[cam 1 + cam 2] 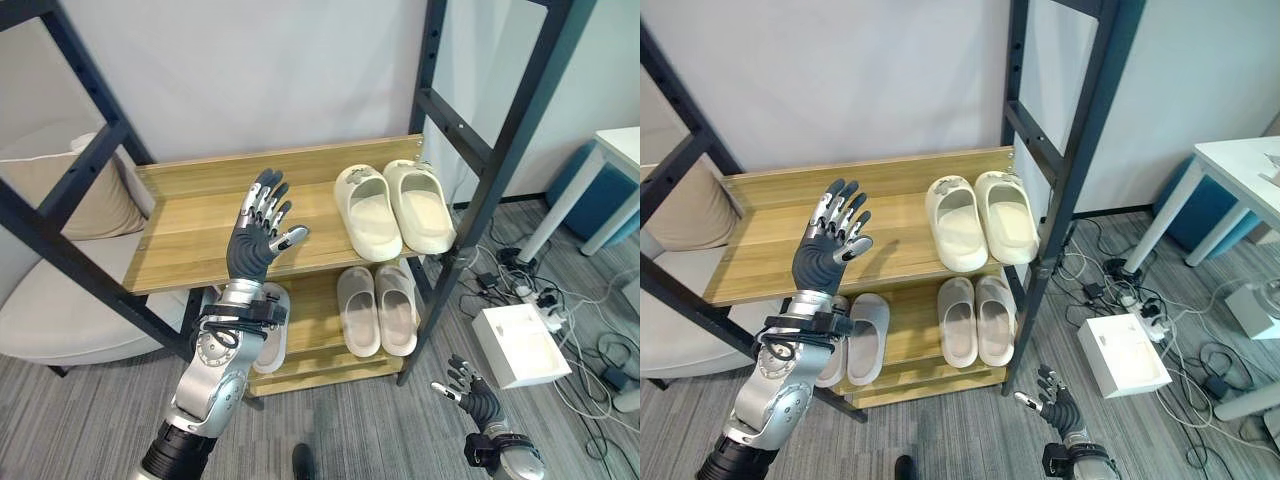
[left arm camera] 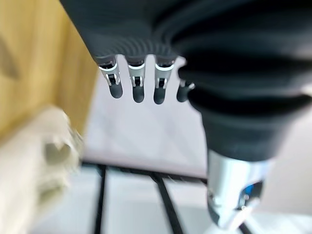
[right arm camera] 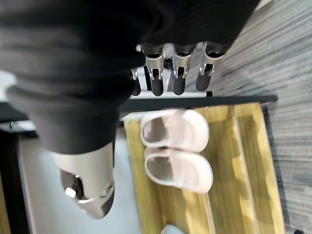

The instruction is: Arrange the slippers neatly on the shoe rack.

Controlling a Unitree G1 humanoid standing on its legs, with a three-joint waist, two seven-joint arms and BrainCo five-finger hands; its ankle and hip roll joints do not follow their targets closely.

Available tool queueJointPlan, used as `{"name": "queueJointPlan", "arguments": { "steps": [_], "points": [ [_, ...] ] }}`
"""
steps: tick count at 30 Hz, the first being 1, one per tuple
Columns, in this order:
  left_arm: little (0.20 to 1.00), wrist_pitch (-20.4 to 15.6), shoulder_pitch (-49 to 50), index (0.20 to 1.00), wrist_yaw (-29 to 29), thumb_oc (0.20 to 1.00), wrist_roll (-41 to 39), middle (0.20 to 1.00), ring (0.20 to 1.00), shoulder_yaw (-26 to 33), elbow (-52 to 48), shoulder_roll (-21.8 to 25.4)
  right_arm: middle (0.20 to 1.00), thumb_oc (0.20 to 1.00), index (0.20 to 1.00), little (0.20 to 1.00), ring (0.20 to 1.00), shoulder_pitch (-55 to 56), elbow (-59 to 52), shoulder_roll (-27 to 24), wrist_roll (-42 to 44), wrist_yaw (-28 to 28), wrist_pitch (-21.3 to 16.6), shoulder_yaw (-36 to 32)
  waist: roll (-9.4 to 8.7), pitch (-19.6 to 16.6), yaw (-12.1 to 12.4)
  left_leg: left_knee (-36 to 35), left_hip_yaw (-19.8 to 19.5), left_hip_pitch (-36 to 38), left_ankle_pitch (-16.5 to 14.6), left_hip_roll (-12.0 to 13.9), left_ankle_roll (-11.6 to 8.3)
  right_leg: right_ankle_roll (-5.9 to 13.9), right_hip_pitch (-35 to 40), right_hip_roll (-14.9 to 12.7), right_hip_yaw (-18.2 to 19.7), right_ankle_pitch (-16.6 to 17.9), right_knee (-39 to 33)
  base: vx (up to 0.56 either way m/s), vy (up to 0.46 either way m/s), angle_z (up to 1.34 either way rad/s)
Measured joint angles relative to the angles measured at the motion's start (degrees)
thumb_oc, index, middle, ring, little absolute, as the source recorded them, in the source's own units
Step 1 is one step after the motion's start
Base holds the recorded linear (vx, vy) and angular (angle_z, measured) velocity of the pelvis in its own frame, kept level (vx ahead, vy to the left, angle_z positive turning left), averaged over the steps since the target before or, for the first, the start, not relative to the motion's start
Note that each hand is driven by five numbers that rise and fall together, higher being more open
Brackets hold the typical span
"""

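Your left hand (image 1: 256, 235) is raised over the upper shelf (image 1: 190, 225) of the shoe rack (image 1: 480, 190), fingers straight and spread, thumb out, holding nothing and touching nothing. Your right hand (image 1: 468, 387) hangs low over the floor off the rack's front right post, fingers loosely spread, also empty.

Cream slippers (image 1: 392, 208) sit as a pair at the right end of the upper shelf, side by side and touching, long axes running front to back, toes toward the wall, heels at the front edge. Grey slippers (image 1: 377, 308) sit directly below them on the lower shelf (image 1: 310, 350), same orientation. A light grey slipper pair (image 1: 855, 338) sits at the left end of the lower shelf, partly hidden behind your left arm.
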Motion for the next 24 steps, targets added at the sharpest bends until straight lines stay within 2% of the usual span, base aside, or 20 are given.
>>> {"name": "queueJointPlan", "arguments": {
  "steps": [4, 6, 8, 9, 12, 15, 17, 19, 20, 24],
  "points": [
    [1.0, 0.24, 1.22, 1.0, -8.17, 1.0, -1.11, 1.0, 1.0, -4.0, -1.8, 5.82, 1.0, 1.0, 1.0, 1.0, 1.0, -0.82, 0.1, 0.14, 0.06, 1.31, -0.01, 0.01, 0.38, 0.17, 0.69, -0.04, -0.59, 0.04, -0.24, 0.05, -0.31, 0.04, 0.34, 0.22, -0.46, -0.03, -0.21, 0.0, 0.003, 0.07],
    [1.0, 0.82, 3.7, 1.0, -11.31, 1.0, -1.15, 1.0, 1.0, -6.4, -0.42, 5.87, 1.0, 1.0, 1.0, 1.0, 1.0, -1.2, 0.09, 0.12, 0.07, 1.85, -0.03, 0.03, 0.64, 0.38, 0.78, -0.35, -0.58, 0.03, -0.45, 0.05, -0.56, 0.15, 0.33, 0.21, -0.45, -0.11, -0.36, 0.0, 0.0, 0.0],
    [1.0, 2.33, 4.24, 1.0, -13.47, 1.0, -0.77, 1.0, 1.0, -8.56, 2.13, 8.06, 1.0, 1.0, 1.0, 1.0, 1.0, -1.21, 0.09, 0.01, 0.07, 2.35, -0.02, 0.02, 0.89, 0.55, 0.86, -0.36, -0.58, 0.0, -0.48, 0.14, -0.51, 0.16, 0.33, 0.26, -0.44, -0.11, -0.56, 0.0, 0.0, 0.0],
    [1.0, 3.37, 4.25, 1.0, -14.91, 1.0, 0.37, 1.0, 1.0, -9.28, 3.65, 11.32, 1.0, 1.0, 1.0, 1.0, 1.0, -1.14, 0.09, -0.1, 0.07, 2.72, -0.02, 0.02, 1.14, 0.61, 0.91, -0.37, -0.56, -0.01, -0.57, 0.17, -0.39, 0.15, 0.34, 0.29, -0.43, -0.1, -0.6, 0.0, 0.0, 0.0],
    [1.0, 3.41, 4.68, 1.0, -16.08, 1.0, 4.06, 1.0, 1.0, -9.25, 3.94, 13.38, 1.0, 1.0, 1.0, 1.0, 1.0, -1.14, 0.09, -0.45, 0.07, 3.02, 0.01, 0.02, 1.19, 0.65, 0.94, -0.37, -0.54, 0.0, -0.52, 0.1, -0.46, -0.18, 0.35, 0.22, -0.43, 0.12, -0.59, 0.0, 0.0, 0.0],
    [1.0, 3.87, 8.15, 1.0, -17.32, 1.0, 6.55, 1.0, 1.0, -9.59, 8.7, 12.58, 1.0, 1.0, 1.0, 1.0, 1.0, -1.59, 0.09, -0.72, 0.09, 3.78, 0.14, 0.14, 1.11, 0.69, 0.96, -0.36, -0.55, 0.02, -0.36, 0.1, -0.6, -0.22, 0.34, 0.22, -0.43, 0.15, -0.51, 0.0, 0.0, 0.0],
    [1.0, 5.79, 9.89, 1.0, -17.66, 1.0, 8.0, 1.0, 1.0, -9.83, 11.72, 12.3, 1.0, 1.0, 1.0, 1.0, 1.0, -1.71, 0.06, -1.02, 0.1, 3.92, 0.14, 0.11, 0.92, 0.79, 0.8, -0.25, -0.56, 0.11, -0.12, 0.12, -0.27, -0.23, 0.49, 0.25, -0.41, 0.16, -0.48, 0.0, 0.0, 0.0],
    [1.0, 5.08, 12.3, 1.0, -17.65, 1.0, 8.72, 1.0, 1.0, -8.76, 18.51, 8.78, 1.0, 1.0, 1.0, 1.0, 1.0, -2.16, 0.05, -1.1, 0.13, 4.09, 0.22, 0.29, 0.97, 0.73, 0.69, -0.21, -0.49, 0.37, -0.12, 0.06, -0.26, -0.22, 0.69, 0.14, -0.27, 0.15, -0.56, 0.0, 0.0, 0.0],
    [1.0, 6.91, 14.0, 1.0, -17.51, 1.0, 9.66, 1.0, 1.0, -10.04, 22.9, 7.9, 1.0, 1.0, 1.0, 1.0, 1.0, -2.33, 0.07, -1.07, 0.15, 4.09, 0.27, 0.59, 0.63, 0.93, 0.71, -0.01, -0.5, 0.5, -0.11, 0.14, -0.26, -0.22, 0.85, 0.26, -0.29, 0.14, -0.58, 0.0, 0.0, 0.0],
    [1.0, 8.39, 16.52, 1.0, -15.1, 1.0, 10.4, 1.0, 1.0, -9.42, 35.78, 1.84, 1.0, 1.0, 1.0, 1.0, 1.0, -2.94, 0.11, -1.0, 0.16, 3.74, 0.47, 1.73, 0.3, 1.15, 0.52, -0.01, -0.51, 0.58, -0.11, 0.22, -0.28, -0.24, 0.94, 0.31, -0.3, 0.13, -0.69, 0.0, 0.0, 0.0]
  ]
}}
